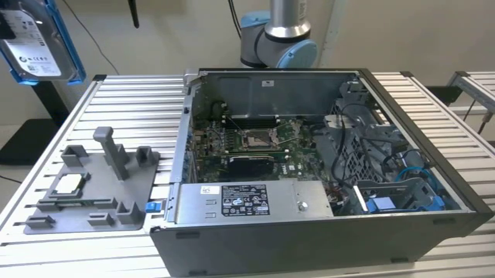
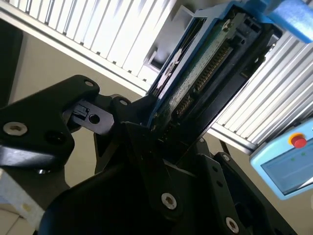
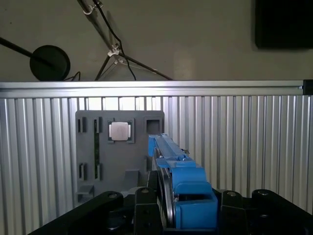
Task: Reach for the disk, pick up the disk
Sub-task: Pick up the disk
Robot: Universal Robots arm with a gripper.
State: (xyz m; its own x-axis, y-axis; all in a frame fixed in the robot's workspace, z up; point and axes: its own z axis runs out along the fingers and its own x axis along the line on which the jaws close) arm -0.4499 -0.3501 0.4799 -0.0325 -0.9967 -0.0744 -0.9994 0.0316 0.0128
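The disk (image 1: 37, 41), a silver-grey drive with a white label in a blue frame, hangs high in the air at the exterior view's upper left, above the table's far corner. In the second wrist view the disk (image 2: 208, 68) shows its green circuit board side, and my gripper (image 2: 164, 128) is shut on its lower end between black fingers (image 2: 137, 142). The first wrist view shows the disk (image 3: 172, 164) edge-on, clamped in the gripper (image 3: 183, 200) well above the grey fixture.
An open computer case (image 1: 456, 191) fills the middle of the slatted table (image 1: 131, 98). A grey fixture tray (image 1: 93, 200) with a small silver chip (image 3: 119, 131) lies at the exterior view's left. The arm's base (image 1: 279, 43) stands behind the case. A blue pendant (image 2: 288, 164) lies nearby.
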